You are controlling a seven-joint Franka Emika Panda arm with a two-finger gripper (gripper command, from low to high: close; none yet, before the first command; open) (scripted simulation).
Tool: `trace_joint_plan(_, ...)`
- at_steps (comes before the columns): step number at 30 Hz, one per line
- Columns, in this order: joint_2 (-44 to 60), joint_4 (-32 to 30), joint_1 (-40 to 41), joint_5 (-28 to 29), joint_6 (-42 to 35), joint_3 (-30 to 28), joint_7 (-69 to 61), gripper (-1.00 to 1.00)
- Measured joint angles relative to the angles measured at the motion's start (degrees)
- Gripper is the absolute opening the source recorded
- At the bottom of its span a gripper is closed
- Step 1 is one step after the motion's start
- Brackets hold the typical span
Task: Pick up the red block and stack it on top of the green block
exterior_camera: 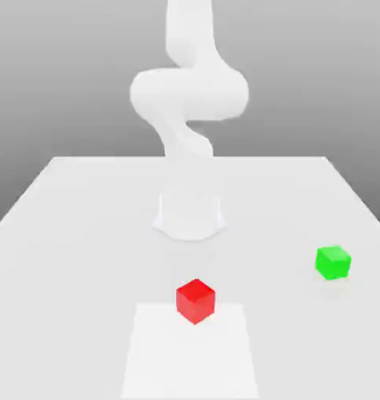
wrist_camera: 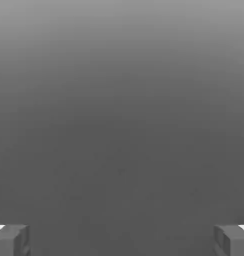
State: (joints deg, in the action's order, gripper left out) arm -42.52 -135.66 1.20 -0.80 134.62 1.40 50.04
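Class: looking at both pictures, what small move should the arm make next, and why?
Probably bring the hand down over the red block. Its fingers stand wide apart with nothing between them, and the red block sits alone on the table, apart from the green block.

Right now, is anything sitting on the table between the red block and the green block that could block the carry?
Nothing visible. The red block sits on a paler patch of the table; the green block stands apart toward the exterior view's right, with bare surface between them.
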Motion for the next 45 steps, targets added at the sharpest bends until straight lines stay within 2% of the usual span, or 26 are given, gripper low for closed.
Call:
trace_joint_plan(16,28.5,-30.6,8.3,-5.0,23.3,11.7,36.1,0.0)
trace_joint_plan(20,42.5,-32.8,9.4,2.1,34.2,11.0,46.4,0.0)
trace_joint_plan(23,49.2,-32.1,5.1,8.4,39.8,4.7,51.2,0.0)
trace_joint_plan(24,51.3,-31.9,3.2,9.0,41.6,2.6,51.7,-1.0)
trace_joint_plan(31,51.8,-31.8,2.4,9.5,42.2,1.8,52.1,-1.0)
trace_joint_plan(35,44.9,-32.8,3.3,3.2,36.4,4.7,47.7,-1.0)
trace_joint_plan(39,36.8,-34.0,1.8,-0.9,29.4,4.1,44.8,-1.0)
trace_joint_plan(45,33.8,-32.8,-8.1,-3.5,25.4,8.5,35.5,-1.0)
